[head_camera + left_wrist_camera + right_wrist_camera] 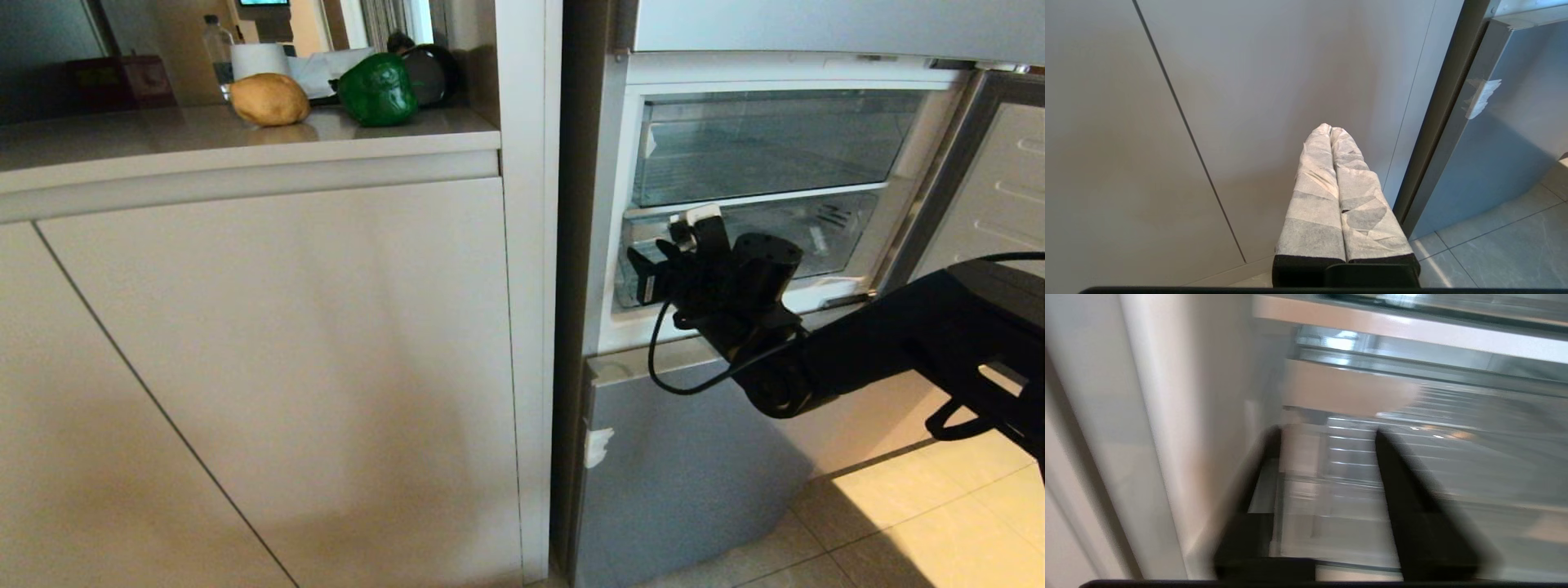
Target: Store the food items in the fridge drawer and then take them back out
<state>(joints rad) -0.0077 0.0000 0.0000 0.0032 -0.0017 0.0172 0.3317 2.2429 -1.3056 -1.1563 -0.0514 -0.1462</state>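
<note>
The tan potato-like lump [269,99] and the dark-green bell pepper [378,90] sit side by side on the counter [122,143], left of the fridge. The fridge compartment stands open, and the see-through fridge drawer [816,237] is its lower bin. My right gripper [665,253] is at the drawer's left front end. In the right wrist view, the right gripper [1327,433] has its dark fingers on either side of the drawer's [1347,498] clear front wall, closing in on it. My left gripper [1330,127] hangs parked by the cabinet, white-wrapped fingers pressed together, empty.
A second clear bin [767,147] sits above the drawer. The open fridge door [988,188] is at the right and the silver-blue lower panel [694,457] is below. Beige cabinet doors [286,367] fill the left. A white paper roll [260,59] stands behind the food.
</note>
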